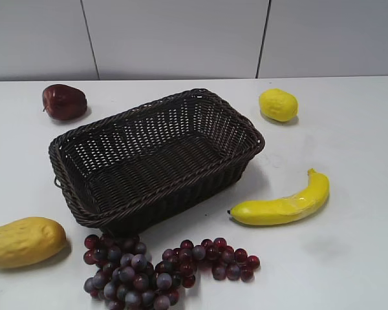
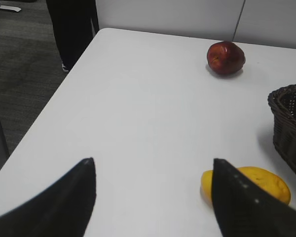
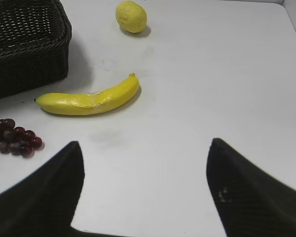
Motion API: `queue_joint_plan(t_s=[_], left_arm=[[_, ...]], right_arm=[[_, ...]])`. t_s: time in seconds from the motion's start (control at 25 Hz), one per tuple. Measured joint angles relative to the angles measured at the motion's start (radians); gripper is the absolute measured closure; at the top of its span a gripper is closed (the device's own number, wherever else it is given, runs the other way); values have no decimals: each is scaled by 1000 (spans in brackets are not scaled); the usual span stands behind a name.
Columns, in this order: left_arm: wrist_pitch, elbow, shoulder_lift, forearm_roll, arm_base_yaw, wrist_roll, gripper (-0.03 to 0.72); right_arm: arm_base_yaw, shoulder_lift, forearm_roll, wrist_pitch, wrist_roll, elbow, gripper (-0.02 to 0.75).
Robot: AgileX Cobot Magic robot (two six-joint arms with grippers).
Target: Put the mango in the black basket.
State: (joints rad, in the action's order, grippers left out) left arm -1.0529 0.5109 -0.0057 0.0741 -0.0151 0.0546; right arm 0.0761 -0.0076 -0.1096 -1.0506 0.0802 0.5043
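Note:
The mango [image 1: 22, 241], oblong and yellow-orange, lies on the white table at the front left, left of the black basket [image 1: 156, 116]. In the left wrist view the mango [image 2: 266, 180] is partly hidden behind my right finger, and the basket's corner [image 2: 288, 106] shows at the right edge. My left gripper [image 2: 153, 165] is open and empty above bare table, left of the mango. My right gripper [image 3: 145, 145] is open and empty above bare table, in front of the banana. Neither gripper shows in the exterior view.
A red apple [image 1: 64, 101] sits at the back left, a lemon [image 1: 278, 104] at the back right. A banana [image 1: 284, 205] lies right of the basket. A bunch of dark grapes [image 1: 149, 271] lies in front of it. The table's left edge [image 2: 44, 118] borders dark floor.

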Motion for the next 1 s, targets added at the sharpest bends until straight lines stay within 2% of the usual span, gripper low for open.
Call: queue_joint_plan(t_s=[0.68, 1.0], left_arm=[[0, -1, 0, 0, 0, -5, 148], [-13, 33, 103, 0, 0, -196, 149]], right_arm=[[0, 0, 0, 0, 0, 0, 146], [0, 0, 0, 0, 0, 0, 146]])
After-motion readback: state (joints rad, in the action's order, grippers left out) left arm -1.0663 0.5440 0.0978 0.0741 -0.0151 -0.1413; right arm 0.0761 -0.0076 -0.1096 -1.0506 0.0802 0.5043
